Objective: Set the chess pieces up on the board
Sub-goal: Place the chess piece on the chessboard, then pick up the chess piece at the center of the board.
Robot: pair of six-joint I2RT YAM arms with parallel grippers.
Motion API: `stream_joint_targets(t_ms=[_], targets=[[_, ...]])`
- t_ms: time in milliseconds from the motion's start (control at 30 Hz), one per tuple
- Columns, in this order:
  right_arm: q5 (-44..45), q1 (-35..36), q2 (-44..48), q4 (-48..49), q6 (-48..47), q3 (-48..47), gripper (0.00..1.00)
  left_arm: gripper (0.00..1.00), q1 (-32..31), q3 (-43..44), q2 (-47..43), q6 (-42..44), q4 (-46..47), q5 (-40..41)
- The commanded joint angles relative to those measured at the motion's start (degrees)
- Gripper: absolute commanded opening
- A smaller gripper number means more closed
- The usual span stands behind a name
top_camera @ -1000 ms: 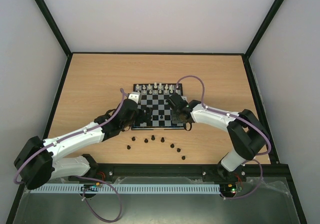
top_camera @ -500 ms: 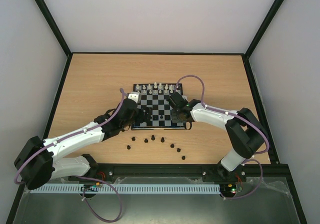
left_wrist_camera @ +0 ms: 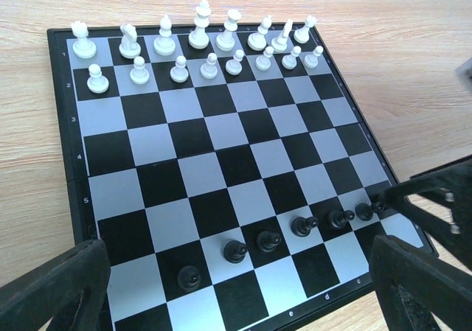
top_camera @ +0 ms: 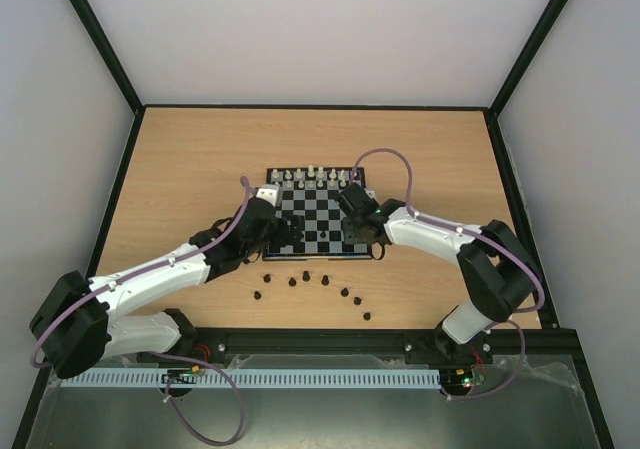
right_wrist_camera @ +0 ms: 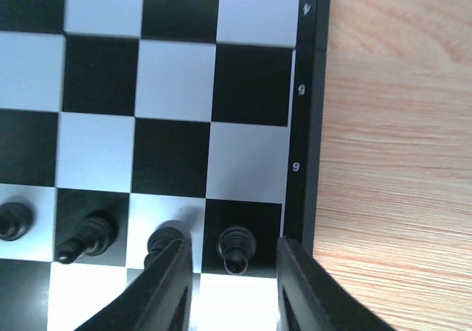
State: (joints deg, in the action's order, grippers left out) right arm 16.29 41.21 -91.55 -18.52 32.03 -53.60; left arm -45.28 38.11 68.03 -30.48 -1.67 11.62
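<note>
The board [top_camera: 318,219] lies mid-table, with white pieces along its far rows. Several black chess pieces [top_camera: 305,275] stand loose in an arc on the wood in front of it. A row of black pawns [left_wrist_camera: 234,251] stands on the board's second-nearest rank. My right gripper [right_wrist_camera: 234,287] is open over the board's right edge. A black pawn [right_wrist_camera: 236,244] stands upright on a dark square between its fingers [right_wrist_camera: 166,287], touching neither. My left gripper [left_wrist_camera: 236,301] hangs wide open over the board's near left side, holding nothing.
White pieces [left_wrist_camera: 199,40] fill the two far ranks. The right arm's finger [left_wrist_camera: 435,198] shows at the board's right edge in the left wrist view. Tall pale walls [top_camera: 130,184] border the wooden table [top_camera: 200,159]. Both arms reach in from the near edge.
The right gripper's jaws have parted and let go of the black pawn, which stands on its square. The left arm has barely moved.
</note>
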Motion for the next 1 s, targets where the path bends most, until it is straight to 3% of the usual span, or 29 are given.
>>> stream_joint_targets(t_ms=[0, 67, 267, 433, 600, 700, 767, 967], targets=[[1.95, -0.25, 6.58, -0.41, -0.73, 1.67, 0.35, 0.99, 0.76, -0.07, 0.71, -0.66, -1.21, 2.36], [2.10, -0.30, 9.99, 0.22, -0.98, 3.12, 0.41, 0.99, 1.47, 0.23, 1.31, -1.08, -2.29, 3.46], [1.41, -0.25, 16.71, -0.74, -3.34, 4.01, 0.44, 0.99, 3.35, 0.53, 2.11, -4.08, -4.99, 4.50], [-1.95, -0.28, 21.01, 0.44, -4.46, 5.70, 0.64, 0.99, 3.35, -2.29, -0.42, -8.35, -9.04, 8.13], [-6.24, -0.29, 24.26, 2.65, -4.62, 8.56, 0.71, 0.99, 2.30, -6.60, -8.14, -15.28, -13.68, 10.51], [-8.01, -0.32, 24.95, 3.58, -4.48, 9.56, 0.83, 0.99, 0.65, -7.82, -11.71, -19.08, -17.16, 13.32], [-9.44, -0.28, 25.22, 4.40, -4.61, 10.33, 0.97, 0.99, -0.31, -8.03, -12.66, -21.07, -18.91, 14.32], [-13.55, -0.26, 27.02, 6.11, -4.44, 12.37, 0.99, 0.99, -2.24, -9.15, -10.99, -25.36, -20.40, 15.37]])
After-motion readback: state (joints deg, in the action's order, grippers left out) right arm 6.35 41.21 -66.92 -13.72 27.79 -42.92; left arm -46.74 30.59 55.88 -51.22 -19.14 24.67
